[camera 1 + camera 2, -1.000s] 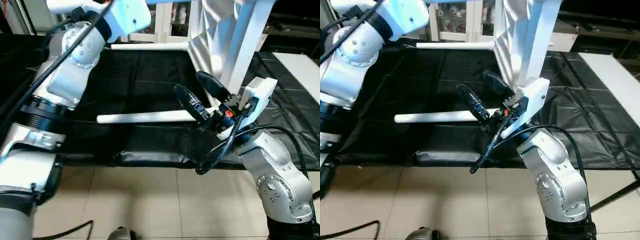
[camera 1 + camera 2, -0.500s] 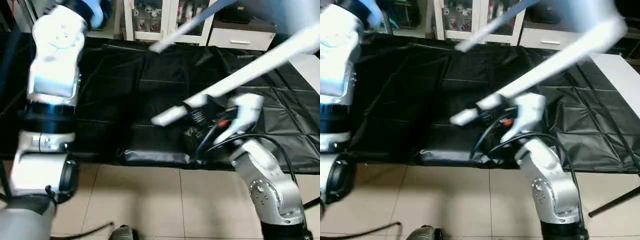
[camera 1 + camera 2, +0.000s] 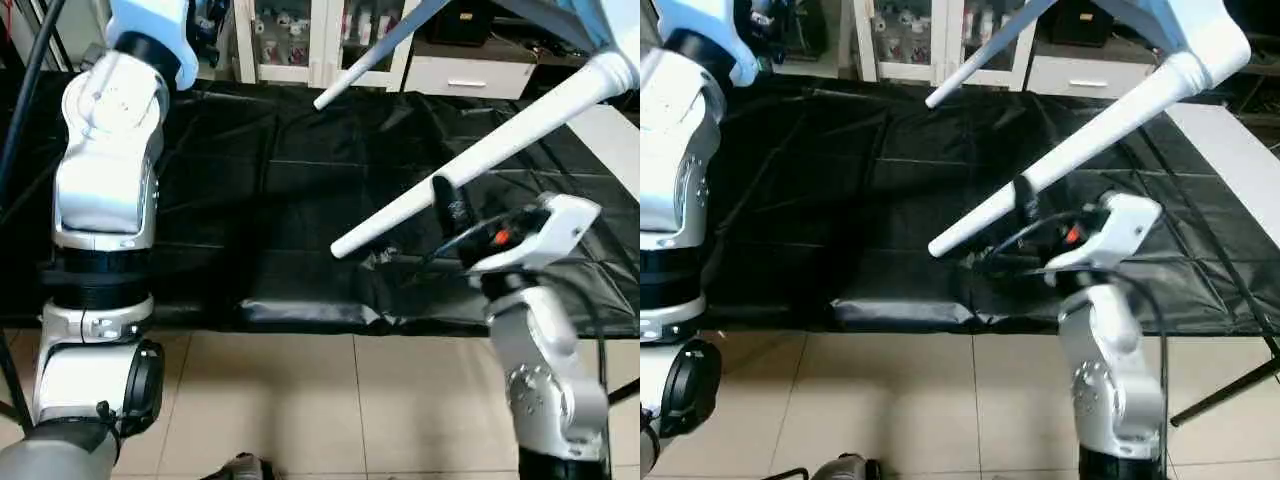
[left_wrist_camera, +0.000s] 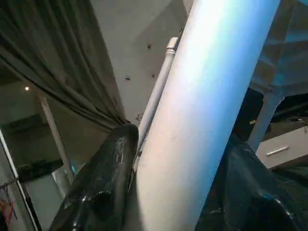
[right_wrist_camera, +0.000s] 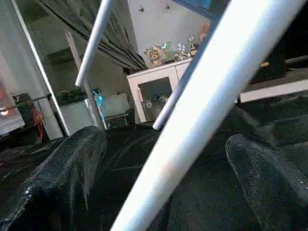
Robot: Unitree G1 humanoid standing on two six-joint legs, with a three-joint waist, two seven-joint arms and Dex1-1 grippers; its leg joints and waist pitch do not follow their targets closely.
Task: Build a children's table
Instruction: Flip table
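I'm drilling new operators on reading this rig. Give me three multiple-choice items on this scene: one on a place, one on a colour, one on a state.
1. The near leg has its free end over: A the tiled floor; B the black cloth; C a cabinet.
2. The near leg is: A red; B black; C white.
3. The right gripper is: A open; B shut on a leg; C shut on a cable.

Answers: 1 B, the tip shows against the cloth, short of its front edge. 2 C, the tube is plain white. 3 A, its fingers stand wide apart, with the leg passing between them.
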